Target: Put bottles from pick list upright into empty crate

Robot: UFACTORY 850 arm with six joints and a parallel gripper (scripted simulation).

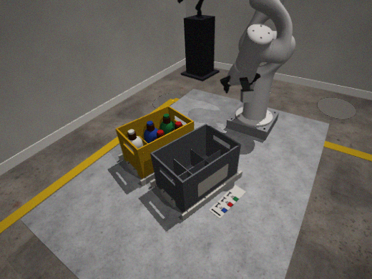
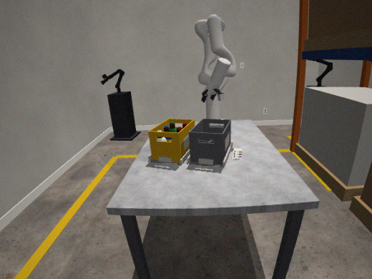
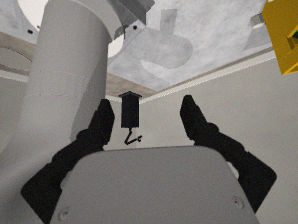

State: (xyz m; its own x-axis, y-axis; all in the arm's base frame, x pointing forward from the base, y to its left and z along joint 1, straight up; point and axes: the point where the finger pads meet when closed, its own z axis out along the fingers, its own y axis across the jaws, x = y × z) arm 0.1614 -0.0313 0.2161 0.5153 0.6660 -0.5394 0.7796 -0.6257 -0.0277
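On the left of the surface (image 1: 89,232) stands the yellow crate (image 1: 137,152) with the bottles. From left to right in it I see a white-label bottle (image 1: 134,139) with a white cap, a blue-label bottle (image 1: 150,134), a green-label bottle (image 1: 166,124), and two low red caps (image 1: 160,133) between and beside them, their labels hidden by the crate wall.

Just to the right, almost touching, is the empty dark grey crate (image 1: 214,175) with inner dividers. On its near right side lies the pick list (image 1: 227,201), showing green, red and blue squares; the counts are too small to read.

Further right and far back, the claw (image 1: 239,84) hangs high near the arm's base, well apart from both crates. It is fully released and grasps nothing.

The bottles look stiff and smooth, probably light, so they may slip or tip. I would take one by the neck or just under the cap, from above, because the crate walls hide the body.
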